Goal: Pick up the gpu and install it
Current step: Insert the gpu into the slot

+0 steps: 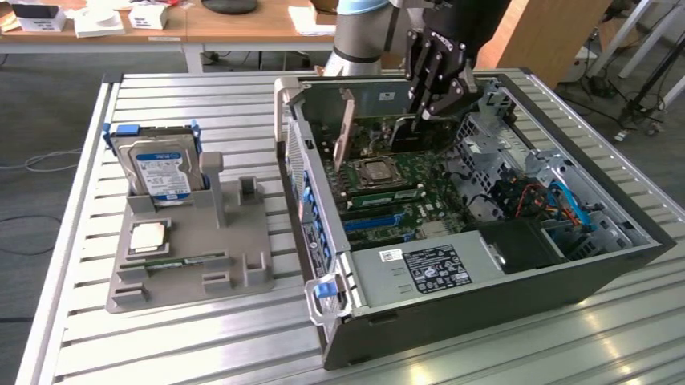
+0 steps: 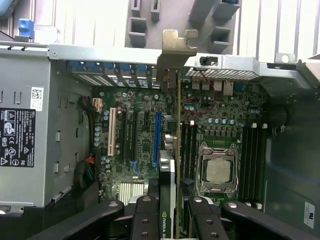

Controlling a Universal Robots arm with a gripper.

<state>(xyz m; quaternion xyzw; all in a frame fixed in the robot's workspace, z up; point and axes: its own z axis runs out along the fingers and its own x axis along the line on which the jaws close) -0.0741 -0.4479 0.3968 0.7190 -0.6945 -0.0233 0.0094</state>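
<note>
I see the open computer case (image 1: 460, 265) toward the table's (image 1: 160, 337) edge on the exterior view's right, its motherboard (image 2: 140, 130) exposed. The gpu (image 2: 176, 50) stands on edge over the board, bracket at the case's rear wall, with my gripper (image 2: 172, 210) clamped on its other end

1. Lit brightly and evenly from overhead in the exterior view, with soft glare streaking the ribbed silvery aluminium table (image 1: 192, 329).
2. Mild shade inside the open dark grey computer case (image 1: 503, 313), darkest toward its lower corner.
3. Blown out to near white along the table slats in the wrist view; dim over the green motherboard (image 2: 140, 130) and the black jointed hand (image 2: 170, 220).
</note>
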